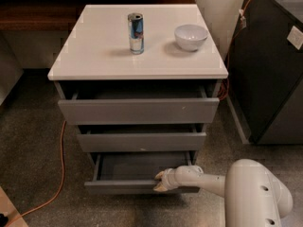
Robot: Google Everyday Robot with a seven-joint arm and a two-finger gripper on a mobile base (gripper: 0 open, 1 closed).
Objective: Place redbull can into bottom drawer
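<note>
**End effector (pixel 160 181) low at the bottom drawer (pixel 137 166), can up top**

The end effector sits against the front panel of the bottom drawer, which stands pulled out, probably to receive the can. Whether it is clenched or released, I cannot tell. The redbull can (pixel 135 33) stands upright on the white tabletop (pixel 94 56), well above and apart from the end effector.
</note>
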